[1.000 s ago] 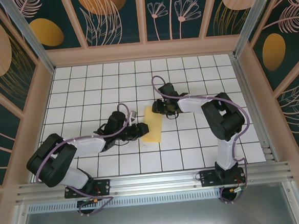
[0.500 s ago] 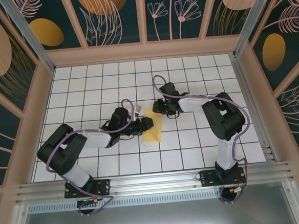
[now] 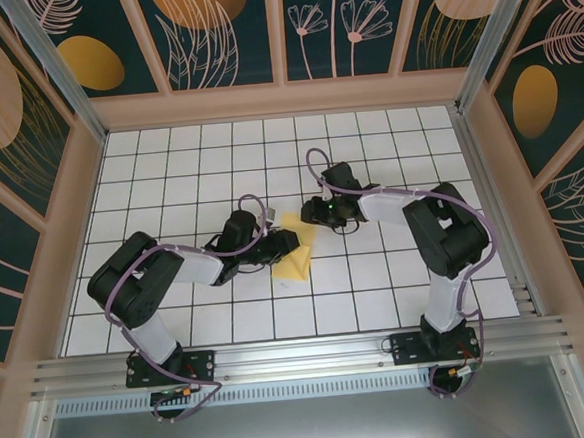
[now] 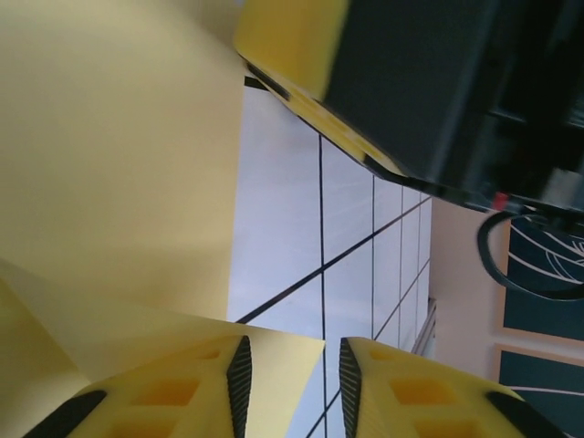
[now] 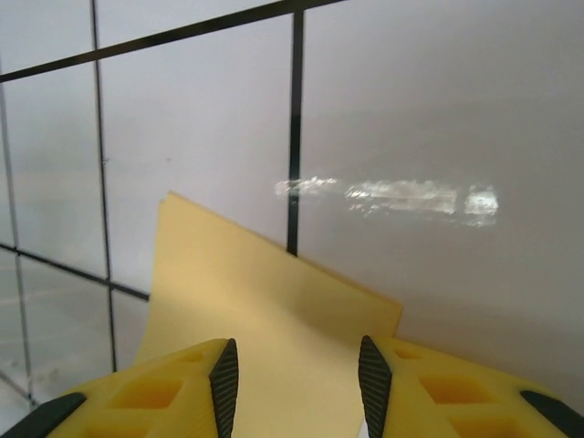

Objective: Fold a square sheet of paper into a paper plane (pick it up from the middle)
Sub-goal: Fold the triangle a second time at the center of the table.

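a thin sheet between two parted claws

the square sheet of paper [image 3: 297, 261] lies near the middle of the white grid table [image 3: 397, 282], partly lifted, with a claw on either side of its far end. the left gripper [image 4: 292, 370] has its pads apart; a corner of the sheet reaches into the gap without being pinched. the right gripper [image 5: 297, 365] stands apart too, with the paper running between its pads.

we judge the main risk to be a bad bite. if either claw closes off the edge, it could crumple the corner or set a crooked crease, and the dart would come out lopsided. the claws are also near each other, so a careless move could knock them together or tear the paper.

the top view gives us the layout, but not the gaps between the pads. the left wrist view shows the paper curving up off the tiles and the other claw's dark body close by. the right wrist view shows what looks like a doubled edge, perhaps a fold.
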Action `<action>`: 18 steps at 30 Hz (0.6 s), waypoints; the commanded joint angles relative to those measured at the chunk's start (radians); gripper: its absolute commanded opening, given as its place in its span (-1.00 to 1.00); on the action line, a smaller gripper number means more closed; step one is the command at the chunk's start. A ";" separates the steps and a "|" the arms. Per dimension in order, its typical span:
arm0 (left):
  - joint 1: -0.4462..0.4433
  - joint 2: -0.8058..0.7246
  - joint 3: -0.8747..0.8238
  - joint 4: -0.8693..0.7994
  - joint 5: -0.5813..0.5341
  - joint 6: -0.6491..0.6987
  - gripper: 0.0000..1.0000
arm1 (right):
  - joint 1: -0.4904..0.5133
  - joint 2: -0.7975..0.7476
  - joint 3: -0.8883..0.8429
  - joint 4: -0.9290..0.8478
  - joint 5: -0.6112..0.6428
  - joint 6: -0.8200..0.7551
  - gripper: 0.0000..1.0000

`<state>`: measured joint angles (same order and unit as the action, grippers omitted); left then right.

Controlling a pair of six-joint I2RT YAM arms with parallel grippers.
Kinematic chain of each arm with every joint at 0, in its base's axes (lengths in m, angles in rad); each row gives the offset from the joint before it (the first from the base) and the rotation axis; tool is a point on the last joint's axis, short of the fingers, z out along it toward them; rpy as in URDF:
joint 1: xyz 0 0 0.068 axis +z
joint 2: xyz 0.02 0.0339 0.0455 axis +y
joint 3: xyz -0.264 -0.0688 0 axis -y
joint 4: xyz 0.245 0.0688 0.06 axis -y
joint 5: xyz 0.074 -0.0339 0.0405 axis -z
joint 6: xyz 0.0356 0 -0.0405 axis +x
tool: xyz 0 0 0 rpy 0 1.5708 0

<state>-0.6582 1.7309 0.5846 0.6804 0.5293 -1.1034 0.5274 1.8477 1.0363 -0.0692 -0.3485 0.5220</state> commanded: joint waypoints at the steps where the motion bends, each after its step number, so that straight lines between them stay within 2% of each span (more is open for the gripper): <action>1: -0.001 0.016 0.023 -0.037 -0.035 0.028 -0.37 | -0.010 -0.098 -0.024 0.032 -0.092 -0.051 -0.18; 6: -0.001 0.019 0.024 -0.051 -0.046 0.031 -0.45 | -0.010 -0.178 -0.107 0.025 -0.133 -0.051 -0.33; 10: -0.002 0.022 0.024 -0.051 -0.048 0.029 -0.50 | -0.001 -0.218 -0.165 0.005 -0.187 -0.055 -0.34; 13: -0.002 0.028 0.026 -0.051 -0.050 0.030 -0.53 | 0.014 -0.215 -0.184 -0.011 -0.215 -0.067 -0.29; 18: -0.002 0.031 0.024 -0.044 -0.050 0.023 -0.56 | 0.042 -0.203 -0.211 0.015 -0.251 -0.085 -0.33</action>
<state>-0.6582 1.7496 0.5915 0.6415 0.4885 -1.0966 0.5549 1.6493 0.8417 -0.0635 -0.5472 0.4683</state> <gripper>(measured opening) 0.221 0.338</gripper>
